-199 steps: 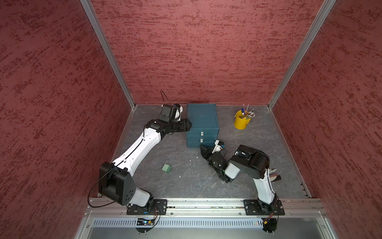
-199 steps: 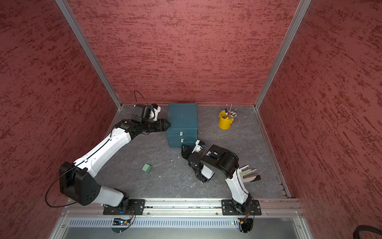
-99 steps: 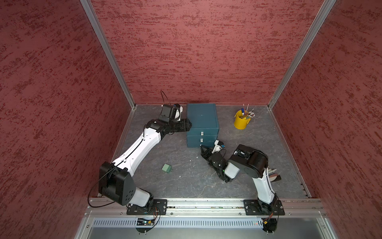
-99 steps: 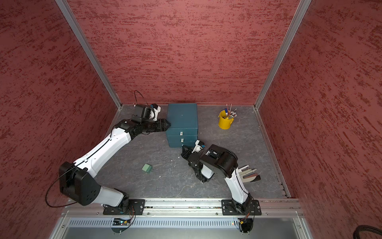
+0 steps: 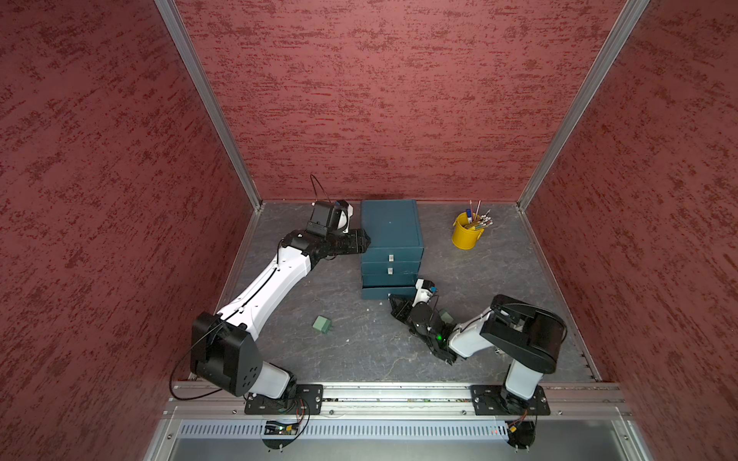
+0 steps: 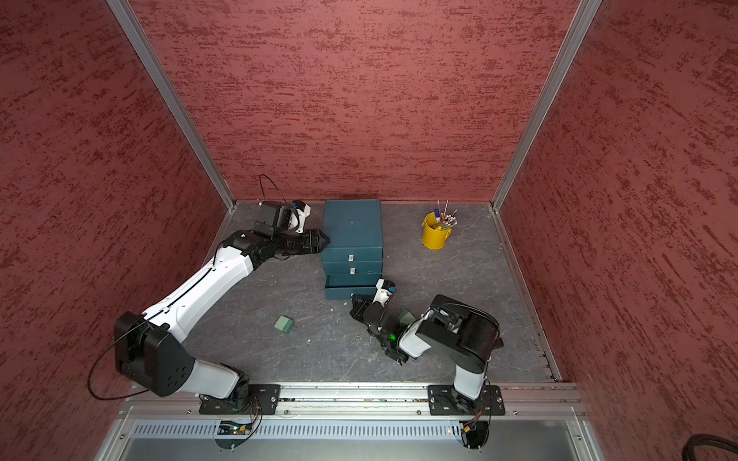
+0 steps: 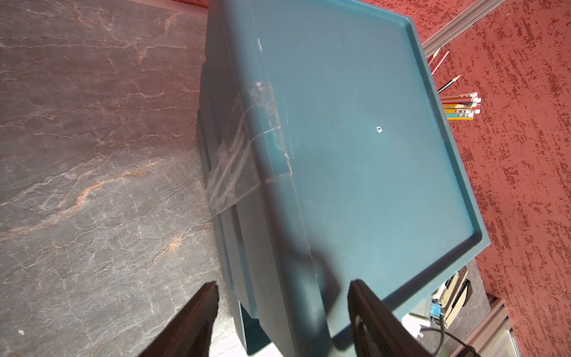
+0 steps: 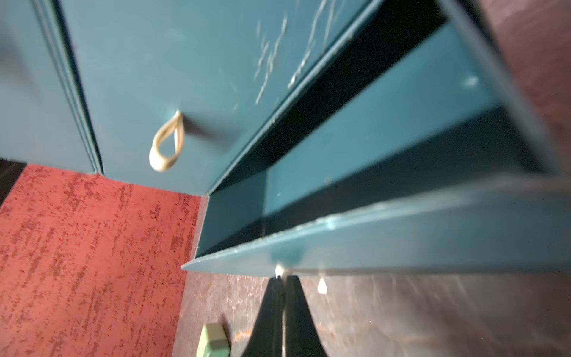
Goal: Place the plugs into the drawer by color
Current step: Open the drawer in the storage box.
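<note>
The right gripper (image 8: 282, 278) had just pinched shut on the pull tab (image 8: 279, 270) of the bottom drawer (image 8: 370, 225), which stood ajar; pulling was under way. The left gripper (image 7: 282, 296), jaws apart, straddled the chest (image 5: 391, 223) at its nine o'clock edge. A mint plug (image 5: 322, 324) lay toward seven o'clock.

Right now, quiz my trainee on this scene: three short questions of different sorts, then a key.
1. True or false: every drawer of the chest is shut.
2. The right gripper is: A) open; B) shut on the pull tab of the bottom drawer; C) holding a plug.
3. Fill in: the loose plug nearer the left arm is ____.
Key: 1 false, the bottom drawer stands pulled partly out; 2 B; 3 green.
</note>
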`<action>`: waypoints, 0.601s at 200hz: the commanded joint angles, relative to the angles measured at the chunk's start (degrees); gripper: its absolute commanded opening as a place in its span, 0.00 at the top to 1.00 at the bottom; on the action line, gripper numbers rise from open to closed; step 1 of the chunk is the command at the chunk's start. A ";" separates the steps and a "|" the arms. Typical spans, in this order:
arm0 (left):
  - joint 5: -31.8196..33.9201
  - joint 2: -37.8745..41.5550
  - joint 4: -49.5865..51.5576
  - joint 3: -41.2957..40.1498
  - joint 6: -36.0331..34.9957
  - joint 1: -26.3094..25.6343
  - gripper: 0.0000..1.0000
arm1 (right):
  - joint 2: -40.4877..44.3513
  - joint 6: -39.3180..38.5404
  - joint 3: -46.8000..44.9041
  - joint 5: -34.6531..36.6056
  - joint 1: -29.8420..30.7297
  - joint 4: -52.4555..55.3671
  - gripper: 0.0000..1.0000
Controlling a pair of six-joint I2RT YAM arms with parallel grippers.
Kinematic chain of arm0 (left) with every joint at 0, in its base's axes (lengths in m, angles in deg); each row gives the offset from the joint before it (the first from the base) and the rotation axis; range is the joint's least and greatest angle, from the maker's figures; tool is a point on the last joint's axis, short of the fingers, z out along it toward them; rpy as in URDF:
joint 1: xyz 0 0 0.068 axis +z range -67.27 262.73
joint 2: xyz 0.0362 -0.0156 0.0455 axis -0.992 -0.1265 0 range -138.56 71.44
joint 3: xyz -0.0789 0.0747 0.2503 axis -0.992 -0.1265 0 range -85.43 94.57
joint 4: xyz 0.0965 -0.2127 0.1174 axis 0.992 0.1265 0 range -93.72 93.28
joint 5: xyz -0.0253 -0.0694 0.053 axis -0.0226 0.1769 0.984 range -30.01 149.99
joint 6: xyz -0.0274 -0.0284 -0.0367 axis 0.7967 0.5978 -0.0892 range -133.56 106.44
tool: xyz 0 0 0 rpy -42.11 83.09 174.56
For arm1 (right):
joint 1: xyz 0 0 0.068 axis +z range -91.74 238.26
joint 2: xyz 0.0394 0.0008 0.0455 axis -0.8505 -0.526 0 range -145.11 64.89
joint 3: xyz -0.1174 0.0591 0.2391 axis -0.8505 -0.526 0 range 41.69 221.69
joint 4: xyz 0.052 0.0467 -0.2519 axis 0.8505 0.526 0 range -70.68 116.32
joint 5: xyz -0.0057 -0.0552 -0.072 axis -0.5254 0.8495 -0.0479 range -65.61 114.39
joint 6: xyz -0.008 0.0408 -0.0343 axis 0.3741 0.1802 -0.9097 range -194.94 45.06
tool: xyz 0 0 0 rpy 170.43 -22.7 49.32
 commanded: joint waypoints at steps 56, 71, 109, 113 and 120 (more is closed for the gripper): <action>-0.45 1.28 -0.32 -0.47 -0.73 0.53 0.30 | 9.33 1.97 -0.68 3.84 5.55 16.81 1.00; -0.61 1.21 -0.28 -0.47 -0.64 0.58 0.30 | 11.42 2.19 -0.58 3.86 5.96 20.77 1.00; -0.61 1.31 -0.28 -0.51 -0.64 0.54 0.30 | 13.62 4.07 -1.41 3.36 7.13 26.20 1.00; -0.65 1.29 -0.31 -0.47 -0.68 0.54 0.30 | 13.78 4.30 -1.49 3.35 7.17 26.65 1.00; -0.61 1.33 -0.25 -0.48 -0.64 0.58 0.30 | 13.94 4.65 -1.56 3.20 7.28 27.25 1.00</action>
